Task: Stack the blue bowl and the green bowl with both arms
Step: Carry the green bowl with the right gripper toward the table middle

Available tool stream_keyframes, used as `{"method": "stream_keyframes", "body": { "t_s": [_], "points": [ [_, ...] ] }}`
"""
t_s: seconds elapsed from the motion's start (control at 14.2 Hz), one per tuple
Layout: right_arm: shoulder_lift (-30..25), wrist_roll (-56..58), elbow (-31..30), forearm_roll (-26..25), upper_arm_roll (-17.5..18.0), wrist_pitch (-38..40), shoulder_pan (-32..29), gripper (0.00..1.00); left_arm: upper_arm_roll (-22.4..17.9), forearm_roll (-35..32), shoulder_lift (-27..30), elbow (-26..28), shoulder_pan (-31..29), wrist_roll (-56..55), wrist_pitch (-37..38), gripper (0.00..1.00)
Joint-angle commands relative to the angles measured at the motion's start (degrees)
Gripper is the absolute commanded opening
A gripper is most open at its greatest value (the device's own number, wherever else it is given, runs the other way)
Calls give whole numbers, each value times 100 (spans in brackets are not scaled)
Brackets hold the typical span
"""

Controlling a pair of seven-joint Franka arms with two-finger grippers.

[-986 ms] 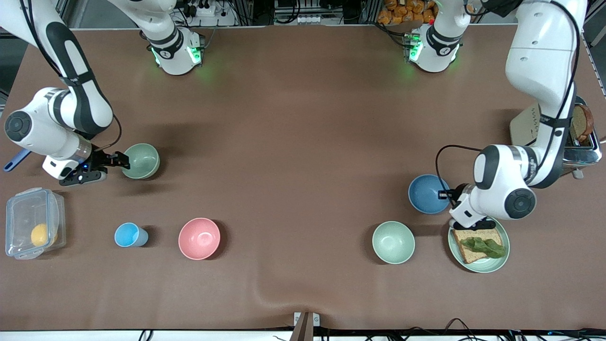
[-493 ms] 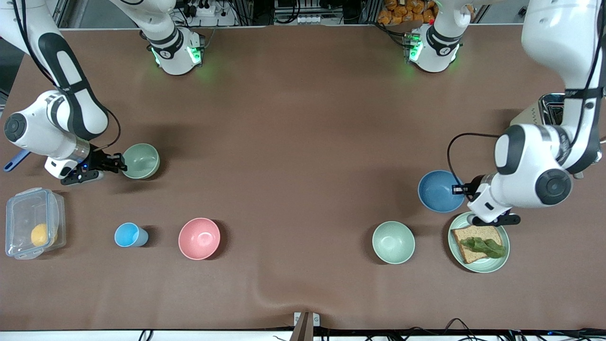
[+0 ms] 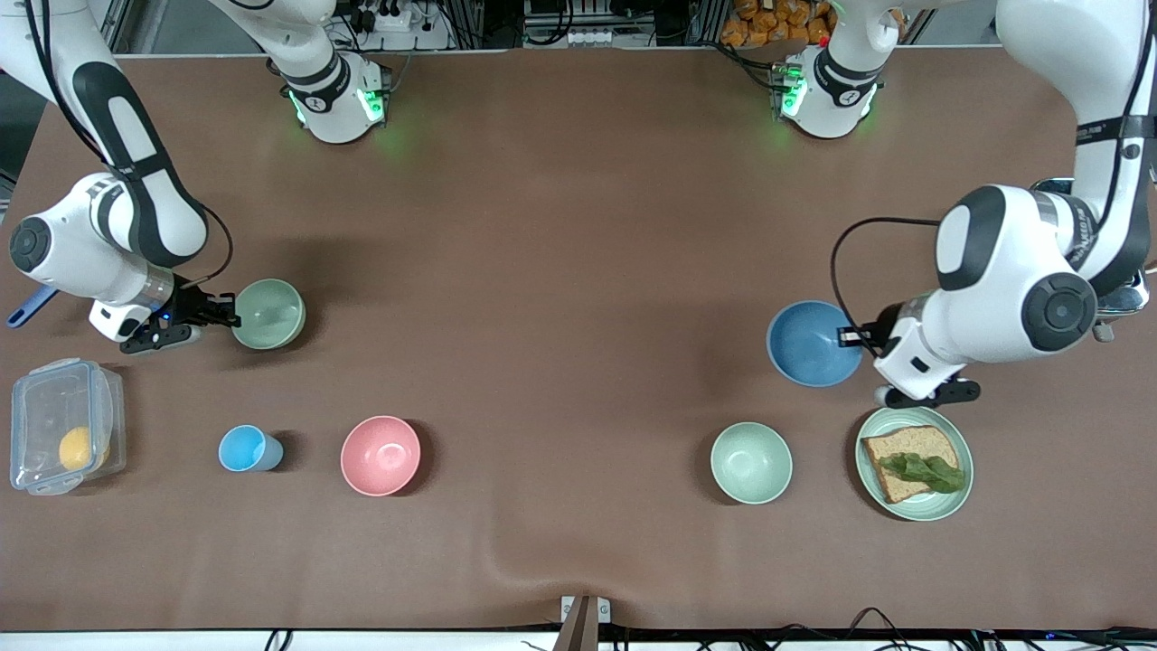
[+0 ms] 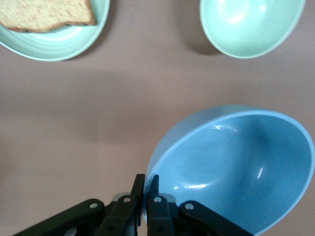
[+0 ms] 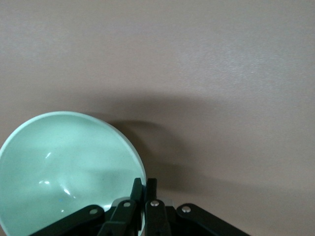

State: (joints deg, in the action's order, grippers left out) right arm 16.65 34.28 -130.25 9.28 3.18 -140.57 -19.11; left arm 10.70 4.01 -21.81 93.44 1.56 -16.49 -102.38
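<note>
Already the right gripper point(image 3: 228, 316) is pinched shut on the green bowl point(image 3: 268, 314) rim, at the right arm's end of the table; the left gripper point(image 3: 854, 337) is clamped on the blue bowl point(image 3: 812, 344) rim, lifting it over the table for stacking.

White arms point(image 3: 1003, 271), black joint bands, black pincers, green-lit bases point(image 3: 339, 99)

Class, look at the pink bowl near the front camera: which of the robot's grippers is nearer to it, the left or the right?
Right. The right gripper is shut on the green bowl, toward the pink bowl's end of the table. The left gripper holds the blue bowl at the left arm's end.
</note>
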Motion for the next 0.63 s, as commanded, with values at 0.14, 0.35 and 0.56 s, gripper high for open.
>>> {"method": "stream_keyframes", "body": {
  "t_s": [0.14, 0.35, 0.56],
  "points": [
    [-565, -386, 26, 487, 95, 688, 266, 0, 371, 126, 203, 122, -77, -469, 60, 0],
    [-838, -1026, 17, 496, 95, 952, 591, 0, 371, 205, 212, 122, -77, -470, 60, 0],
    [-1066, -1686, 17, 496, 95, 1136, 951, 0, 371, 205, 212, 131, -77, -470, 60, 0]
  ]
}}
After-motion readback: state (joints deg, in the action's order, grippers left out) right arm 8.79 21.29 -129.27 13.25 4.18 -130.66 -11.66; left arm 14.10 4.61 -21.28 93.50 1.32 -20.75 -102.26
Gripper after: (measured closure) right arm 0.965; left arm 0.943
